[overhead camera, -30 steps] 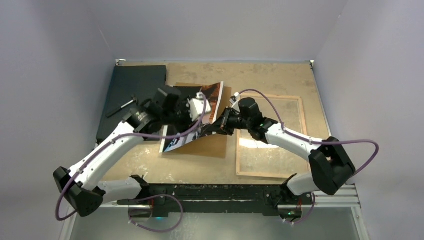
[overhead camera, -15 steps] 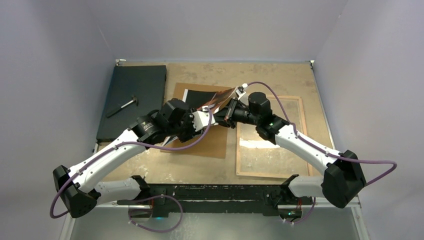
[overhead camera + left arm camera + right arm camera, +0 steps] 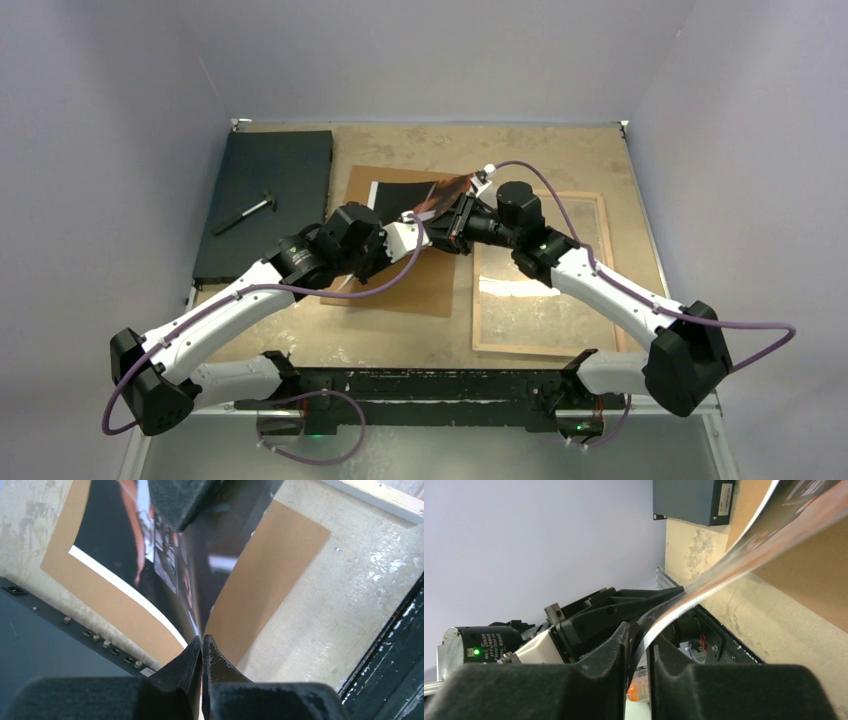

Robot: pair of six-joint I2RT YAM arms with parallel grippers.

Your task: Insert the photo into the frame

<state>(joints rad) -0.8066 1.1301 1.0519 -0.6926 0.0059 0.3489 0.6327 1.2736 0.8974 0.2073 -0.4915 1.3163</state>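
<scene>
The photo [image 3: 398,193], dark and glossy with a thin white border, is lifted off the brown backing panel [image 3: 425,285] and bowed between both grippers. My left gripper [image 3: 421,225] is shut on the photo's [image 3: 165,555] near edge, its jaws [image 3: 201,642] pressed together on the sheet. My right gripper [image 3: 446,218] meets it from the right. In the right wrist view the photo's [image 3: 744,555] white-edged border runs between the right gripper's [image 3: 639,630] fingers, which stand slightly apart with a gap showing. The frame [image 3: 476,310] lies flat on the right, back side up.
A black board [image 3: 265,190] with a small tool [image 3: 245,213] on it lies at the back left. The backing panel [image 3: 260,585] sits under the photo. A corner of the frame [image 3: 380,495] shows in the left wrist view. The table's black front rail [image 3: 430,380] is near.
The photo's right side went up to a steeper bowed pose. My left gripper closed onto its edge. My right gripper's jaws parted a little, and it moved up.
</scene>
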